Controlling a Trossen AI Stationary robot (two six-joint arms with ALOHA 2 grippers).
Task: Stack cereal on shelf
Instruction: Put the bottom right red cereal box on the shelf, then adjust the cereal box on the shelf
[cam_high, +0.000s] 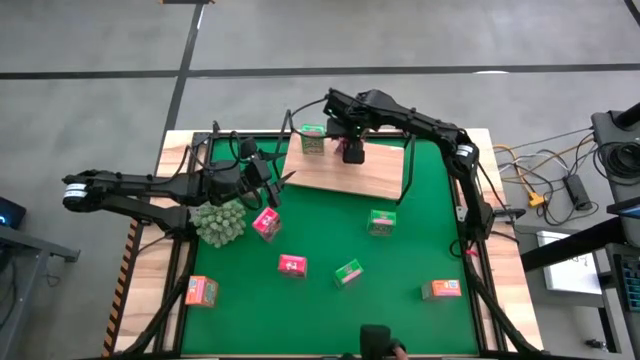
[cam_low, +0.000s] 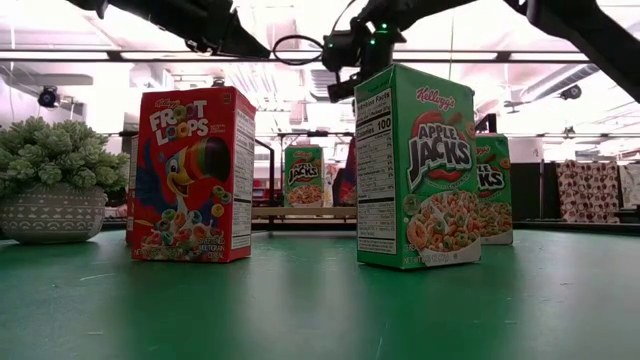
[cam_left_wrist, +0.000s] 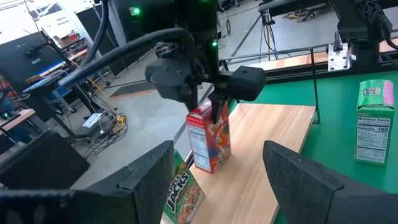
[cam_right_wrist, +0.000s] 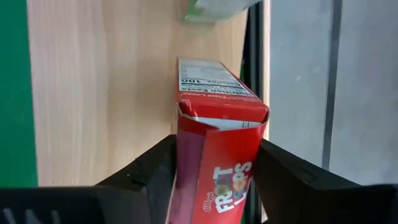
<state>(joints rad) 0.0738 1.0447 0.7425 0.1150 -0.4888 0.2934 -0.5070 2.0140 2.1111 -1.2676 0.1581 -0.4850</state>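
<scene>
Over the light wooden shelf board (cam_high: 345, 172), right pincer (cam_right_wrist: 217, 163) flanks the upright red Froot Loops box (cam_right_wrist: 214, 140), apparently loosening; lift straight up. Left pincer (cam_left_wrist: 214, 174) waits wide.

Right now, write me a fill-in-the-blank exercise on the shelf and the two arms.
1. The right end effector has its fingers either side of a red ____ box.
2. That box stands on the wooden ____.
3. The other box on the shelf is coloured ____.
4. The left end effector hangs near the shelf's left end with its fingers ____.

Missing words: Froot Loops; shelf; green; open
</scene>
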